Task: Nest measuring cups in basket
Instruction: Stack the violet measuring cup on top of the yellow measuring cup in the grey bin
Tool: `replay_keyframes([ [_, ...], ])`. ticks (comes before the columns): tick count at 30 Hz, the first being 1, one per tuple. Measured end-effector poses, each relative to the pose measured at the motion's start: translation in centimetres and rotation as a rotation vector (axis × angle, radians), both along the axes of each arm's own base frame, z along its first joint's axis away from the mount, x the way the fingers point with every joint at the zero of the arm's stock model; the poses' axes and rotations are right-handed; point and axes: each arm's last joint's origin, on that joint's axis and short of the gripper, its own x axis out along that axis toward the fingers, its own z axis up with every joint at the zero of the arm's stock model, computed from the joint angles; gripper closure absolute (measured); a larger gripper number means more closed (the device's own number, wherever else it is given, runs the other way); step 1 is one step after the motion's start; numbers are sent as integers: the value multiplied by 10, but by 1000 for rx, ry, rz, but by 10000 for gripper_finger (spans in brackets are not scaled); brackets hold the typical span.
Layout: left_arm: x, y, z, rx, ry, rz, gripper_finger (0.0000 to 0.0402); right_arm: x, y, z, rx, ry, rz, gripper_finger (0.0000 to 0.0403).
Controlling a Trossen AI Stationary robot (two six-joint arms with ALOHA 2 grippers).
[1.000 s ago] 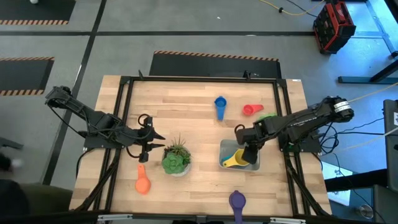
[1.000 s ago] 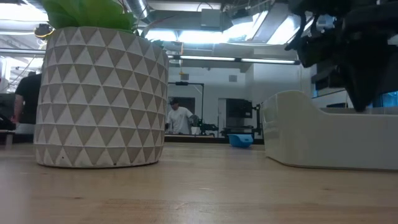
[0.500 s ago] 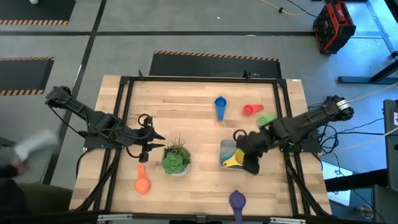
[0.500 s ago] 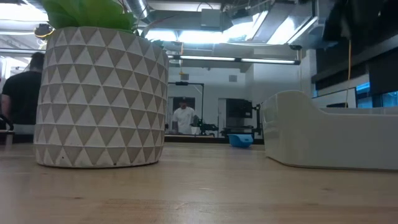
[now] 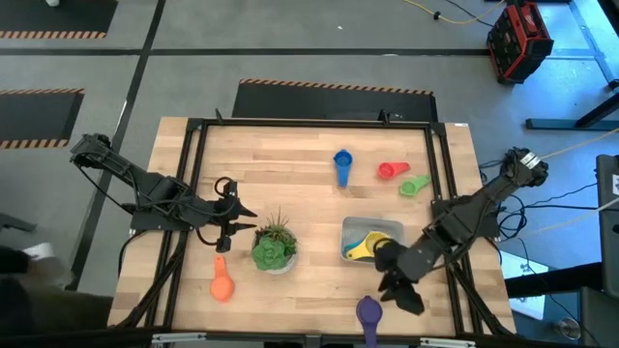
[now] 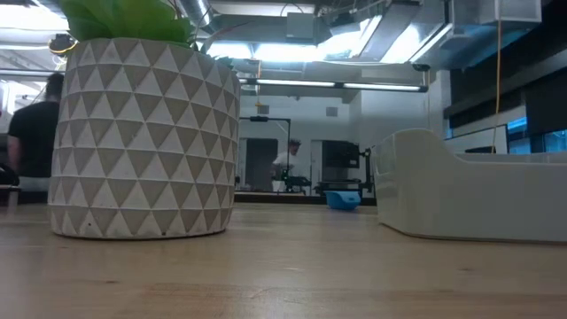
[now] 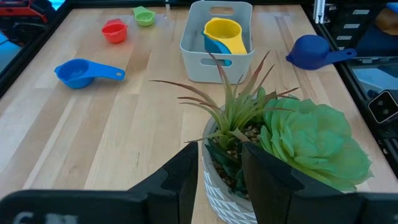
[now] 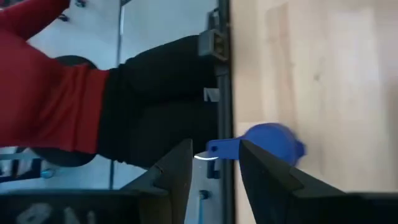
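The basket (image 5: 389,228) stands right of the table's middle, with a yellow measuring cup (image 7: 225,32) lying in a teal one (image 7: 216,46) inside it. A blue cup (image 5: 341,164), a red cup (image 5: 390,171) and a green cup (image 5: 416,185) lie on the table farther back. An orange cup (image 5: 221,281) is at the near left and a purple cup (image 5: 368,312) at the near edge. My right gripper (image 5: 397,293) hovers open just right of the purple cup (image 8: 272,142), touching nothing. My left gripper (image 5: 237,221) waits open, left of the potted plant (image 5: 274,246).
The plant's patterned pot (image 6: 142,137) stands between my left gripper and the basket (image 6: 469,190). A black frame (image 5: 309,124) runs round the table. A person in a red top (image 8: 50,93) sits just beyond the near edge by the purple cup.
My right gripper has risen out of the basket and swung toward the table's near edge, ending beside the purple cup; it has turned as it went. The yellow cup stays in the basket. My left arm has kept still.
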Motion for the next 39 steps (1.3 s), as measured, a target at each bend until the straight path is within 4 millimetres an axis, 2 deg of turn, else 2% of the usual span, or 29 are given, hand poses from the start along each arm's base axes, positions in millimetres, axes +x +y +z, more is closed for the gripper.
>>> replay_keyframes([
  [8,0,0,0,0,-2,2,284,-4,33,-5,25,-85,20,266],
  [15,0,0,0,1,-2,2,284,0,56,-28,-22,-63,54,266],
  [24,0,0,0,1,-2,2,284,11,61,-50,-77,-17,56,267],
  [39,0,0,0,1,-1,3,284,19,64,-67,-176,-50,97,267],
])
